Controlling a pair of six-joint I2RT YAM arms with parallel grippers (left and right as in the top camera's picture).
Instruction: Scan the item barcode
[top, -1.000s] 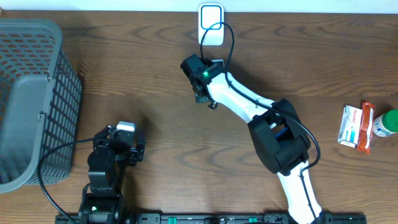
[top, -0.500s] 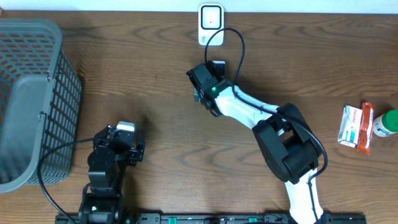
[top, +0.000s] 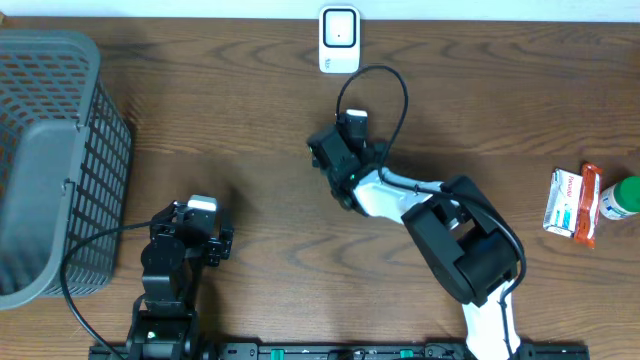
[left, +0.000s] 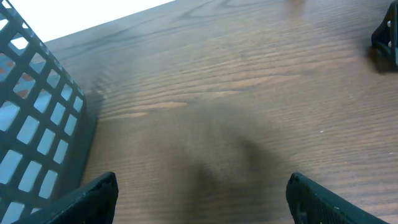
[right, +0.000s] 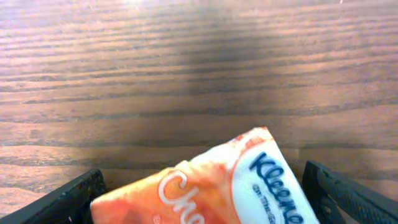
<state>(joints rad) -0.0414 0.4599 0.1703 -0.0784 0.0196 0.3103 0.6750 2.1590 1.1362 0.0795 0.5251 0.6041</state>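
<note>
An orange and white Kleenex tissue pack sits tilted between the fingers of my right gripper, whose jaws stand wide and touch both of its ends. Seen from overhead, the right gripper hovers mid-table, below the white scanner at the far edge, and hides the pack. No barcode shows on the pack's visible face. My left gripper is open over bare wood, and it rests near the front left in the overhead view.
A dark mesh basket fills the left side, its wall close to the left gripper. At the right edge lie a white box, an orange packet and a green-capped bottle.
The right arm has pulled back from the scanner toward the middle of the table, moving down and slightly right. The left arm has not moved.
</note>
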